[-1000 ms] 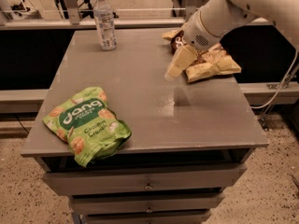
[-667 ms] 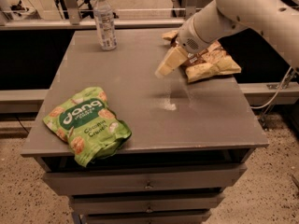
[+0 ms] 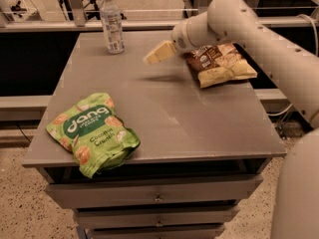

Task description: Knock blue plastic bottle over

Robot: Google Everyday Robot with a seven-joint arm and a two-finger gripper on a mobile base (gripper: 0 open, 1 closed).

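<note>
The blue plastic bottle [image 3: 112, 21] stands upright at the far left corner of the grey cabinet top [image 3: 164, 113]. It is clear, with a white cap and a pale label. My gripper [image 3: 152, 56] reaches in from the right on a white arm and hovers above the cabinet top, to the right of the bottle and a little nearer the camera. A gap of bare surface lies between the gripper and the bottle; they do not touch.
A green snack bag [image 3: 92, 133] lies flat near the front left corner. A brown and white snack bag [image 3: 219, 63] lies at the far right, partly behind my arm. Drawers [image 3: 159, 198] sit below the top. A metal rail runs behind the cabinet.
My gripper has moved left and toward the far side, from the middle right of the cabinet top toward the bottle. The bottle and both bags have not moved.
</note>
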